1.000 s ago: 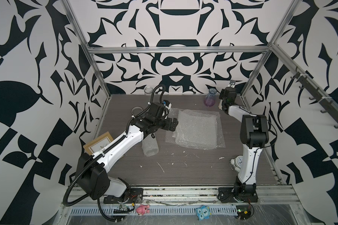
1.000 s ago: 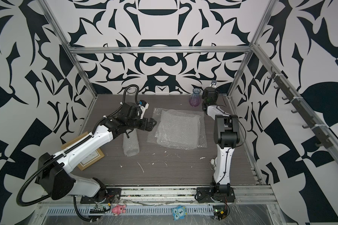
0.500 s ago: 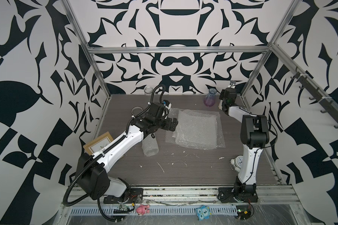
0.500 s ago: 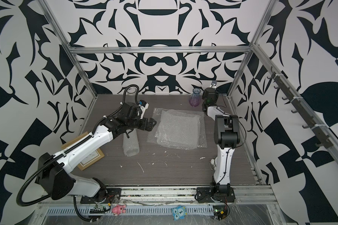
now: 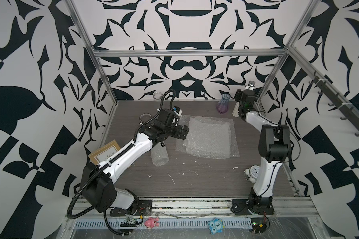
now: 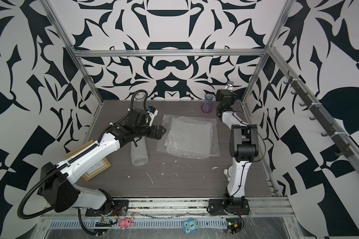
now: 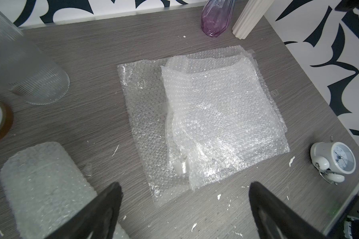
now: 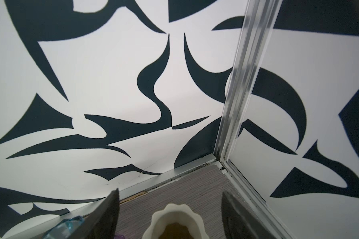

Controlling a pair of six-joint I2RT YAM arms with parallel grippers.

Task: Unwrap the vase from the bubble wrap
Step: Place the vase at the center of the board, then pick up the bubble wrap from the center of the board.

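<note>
Taking the back wall as 12 on the grey wood-grain table (image 5: pixel 195 182), the flat bubble wrap sheets (image 5: pixel 207 138) lie overlapped just past the centre, toward 12. At their 9 o'clock side, and apart from them, lies a bubble wrap roll (image 5: pixel 159 156) with its open end toward 6; what it holds cannot be told. The left gripper (image 7: pixel 184 184) hovers above the strip of table between roll and sheets, its 2 fingers (image 7: pixel 110 198) spread wide with nothing between them. In the 1 o'clock corner the white fluted vase (image 8: pixel 174 221) stands upright and bare of wrap. The right gripper (image 8: pixel 170 192) hangs over its mouth with 1 finger (image 8: pixel 112 207) on each side of the rim, and a gap shows between each finger and the rim, so it grips nothing. A purple glass vase (image 5: pixel 223 104) stands just beside the white vase, at its 9 o'clock. A ribbed clear glass (image 5: pixel 158 96) stands at 11 by the back wall, with a tape roll (image 5: pixel 144 118) near it toward 6. A picture frame (image 5: pixel 105 153) lies at 8, partly under the left arm, and an alarm clock (image 5: pixel 253 171) sits at 4 beside the right arm.
</note>
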